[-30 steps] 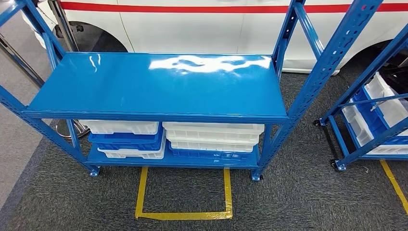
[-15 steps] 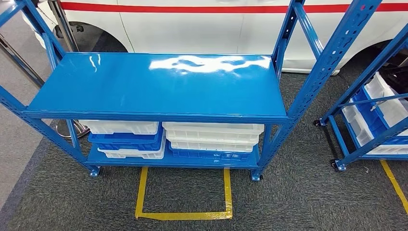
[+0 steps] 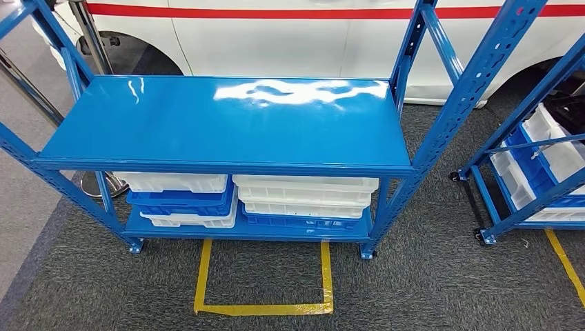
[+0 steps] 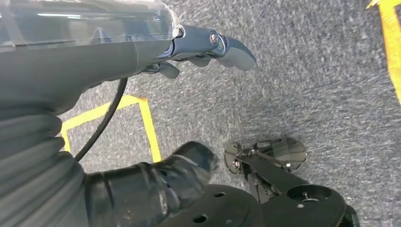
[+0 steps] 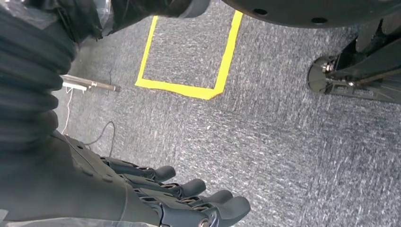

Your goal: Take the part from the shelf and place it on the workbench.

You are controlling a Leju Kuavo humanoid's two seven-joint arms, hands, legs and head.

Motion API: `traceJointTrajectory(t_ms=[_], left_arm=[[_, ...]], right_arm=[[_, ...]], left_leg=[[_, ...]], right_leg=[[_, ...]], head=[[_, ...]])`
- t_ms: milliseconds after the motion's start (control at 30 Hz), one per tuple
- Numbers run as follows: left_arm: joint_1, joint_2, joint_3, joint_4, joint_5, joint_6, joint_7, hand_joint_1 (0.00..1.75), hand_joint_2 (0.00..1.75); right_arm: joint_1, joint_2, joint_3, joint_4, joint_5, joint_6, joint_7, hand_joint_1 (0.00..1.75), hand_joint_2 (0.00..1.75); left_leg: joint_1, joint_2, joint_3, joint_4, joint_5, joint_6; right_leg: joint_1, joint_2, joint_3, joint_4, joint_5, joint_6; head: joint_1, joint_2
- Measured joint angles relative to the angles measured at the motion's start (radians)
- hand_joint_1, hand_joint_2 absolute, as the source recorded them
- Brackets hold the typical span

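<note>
Head view: a blue metal shelf (image 3: 227, 124) is seen from above, its glossy top board bare and catching glare. On its bottom board, white and blue trays (image 3: 303, 200) are stacked in two piles side by side. A yellow tape rectangle (image 3: 262, 307) is marked on the grey carpet (image 3: 428, 283) just in front of the shelf. A white car with a red stripe (image 3: 276, 34) stands behind the shelf, and a second blue rack with bins (image 3: 538, 158) is seen at the right edge. No loose part can be made out on the shelf; which of the trays holds it cannot be told.

Left wrist view: the left hand (image 4: 203, 47) is held over the carpet, its dark fingers (image 4: 236, 49) stretched out and nothing gripped.

Right wrist view: the right hand (image 5: 189, 198) is likewise held above the carpet, its fingers (image 5: 222, 208) extended side by side with nothing between them. A thin cable (image 5: 94, 137) is seen lying on the carpet.
</note>
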Motion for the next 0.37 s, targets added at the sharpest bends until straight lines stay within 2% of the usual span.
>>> traceJointTrajectory(t_ms=[367], left_arm=[[0.041, 0.039, -0.183, -0.036, 0.23, -0.052, 0.052, 0.0, 0.0]], right_arm=[[0.035, -0.039, 0.157, -0.033, -0.183, 0.061, 0.008, 0.0, 0.0]], left_leg=[[0.0, 0.0, 0.0, 0.0, 0.0, 0.0]], right_leg=[[0.0, 0.0, 0.0, 0.0, 0.0, 0.0]], head=[[0.0, 0.0]])
